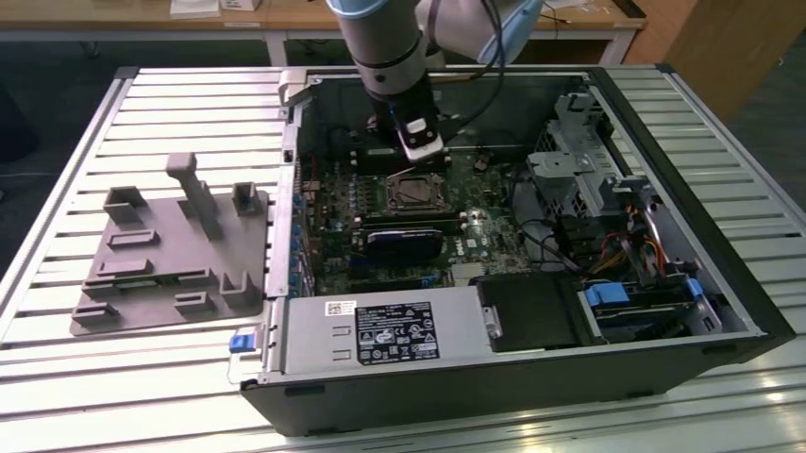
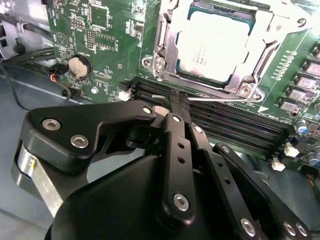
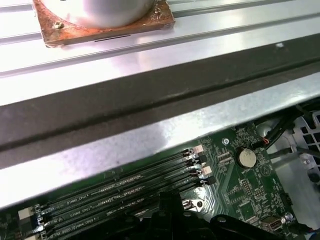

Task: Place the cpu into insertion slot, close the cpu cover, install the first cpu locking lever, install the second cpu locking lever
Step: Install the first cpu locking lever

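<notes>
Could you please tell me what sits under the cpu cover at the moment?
The cpu lies under the cpu cover; its silver top shows through the cut-out. Its edges and whatever is beneath it are hidden.

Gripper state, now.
Gripper: closed, with its tips at the thin locking lever; whether it actually grips the lever cannot be told.

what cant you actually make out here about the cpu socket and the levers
- cpu: in the second wrist view, one side of the cover around it is cut off by the picture edge.
- locking lever: in the second wrist view, the pincer hides part of this thin rod, so whether it is hooked is unclear.
- insertion slot: in the exterior view, too small to tell the lever or cover state.
</notes>
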You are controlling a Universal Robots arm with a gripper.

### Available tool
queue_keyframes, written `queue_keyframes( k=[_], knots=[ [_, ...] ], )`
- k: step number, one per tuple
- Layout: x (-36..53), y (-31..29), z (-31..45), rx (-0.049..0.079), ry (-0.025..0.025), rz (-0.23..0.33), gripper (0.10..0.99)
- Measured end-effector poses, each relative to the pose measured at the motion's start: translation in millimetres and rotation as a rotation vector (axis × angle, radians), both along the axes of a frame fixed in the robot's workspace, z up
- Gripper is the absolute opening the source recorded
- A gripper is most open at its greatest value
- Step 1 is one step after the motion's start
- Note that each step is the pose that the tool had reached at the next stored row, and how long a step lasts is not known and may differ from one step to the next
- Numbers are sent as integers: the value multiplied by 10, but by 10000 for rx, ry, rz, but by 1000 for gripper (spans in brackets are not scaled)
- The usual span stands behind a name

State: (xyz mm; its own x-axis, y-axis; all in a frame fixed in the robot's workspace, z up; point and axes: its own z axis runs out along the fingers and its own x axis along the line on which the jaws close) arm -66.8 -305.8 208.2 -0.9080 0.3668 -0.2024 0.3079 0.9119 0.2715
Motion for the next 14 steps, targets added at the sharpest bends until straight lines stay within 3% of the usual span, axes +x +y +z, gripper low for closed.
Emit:
queue_keyframes(
  k=[9, 14],
  knots=[
    [-44, 48, -36, 0, 0, -635, 102],
    [-44, 49, -55, -8, 1, -717, 102]
  ],
)
